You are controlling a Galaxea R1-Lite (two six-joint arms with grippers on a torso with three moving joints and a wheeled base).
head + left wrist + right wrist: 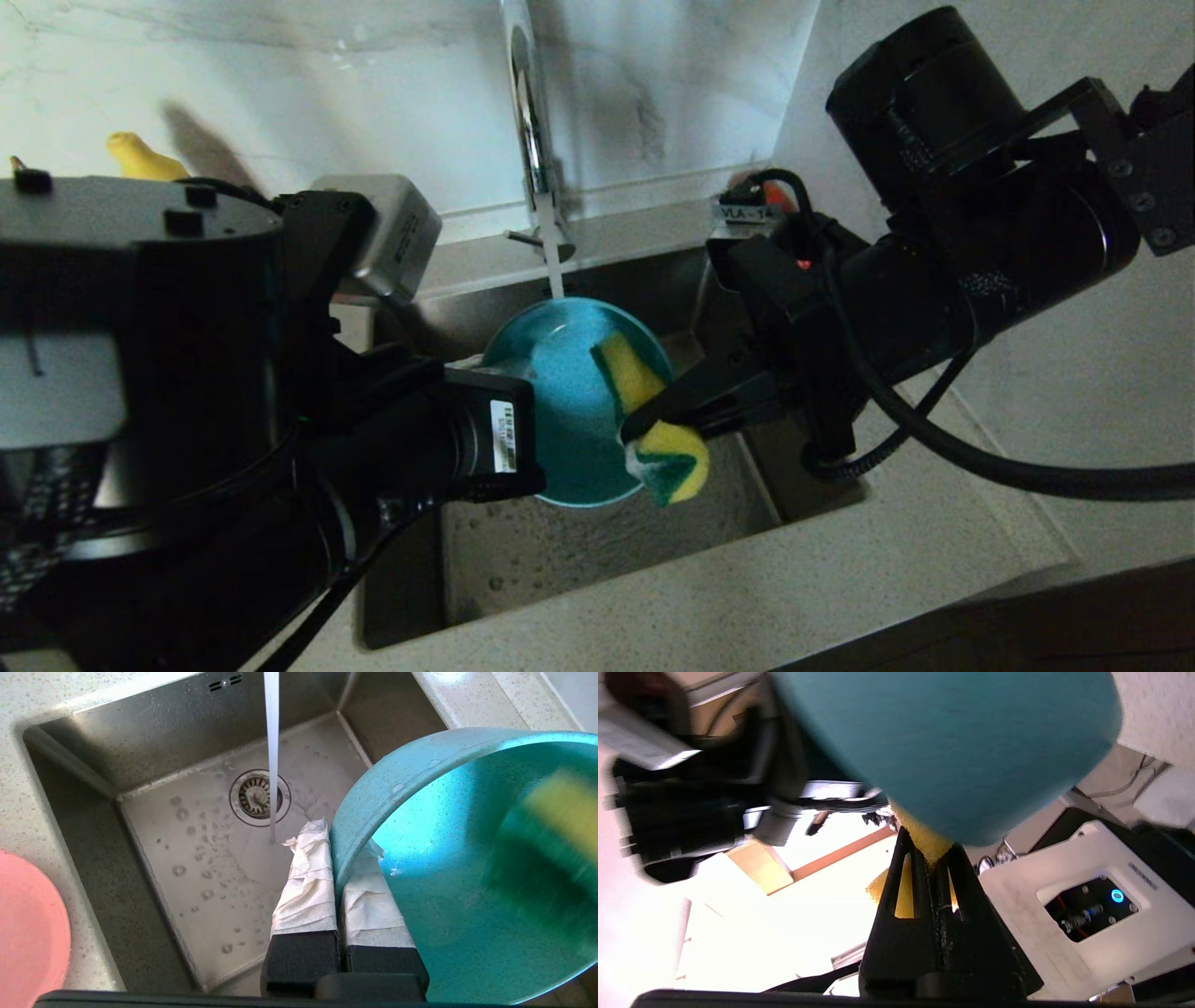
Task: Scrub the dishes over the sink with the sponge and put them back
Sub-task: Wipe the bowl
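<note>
The teal bowl (560, 401) hangs tilted over the sink (579, 551), its hollow turned toward the right arm. My left gripper (345, 849) is shut on the teal bowl (467, 896), with the rim between its taped fingers. My right gripper (644, 425) is shut on the yellow and green sponge (653, 420), which presses on the bowl's inside near its right rim. In the right wrist view the sponge (920, 835) sits between the black fingers of the right gripper (927, 851), against the bowl (952, 742). The pink plate (28, 933) lies on the counter beside the sink (187, 858).
Water runs from the chrome tap (527, 112) in a thin stream (271, 742) past the bowl's rim onto the basin floor near the drain (259, 797). Speckled counter (840, 579) rings the sink. A yellow object (140, 159) stands at the back left.
</note>
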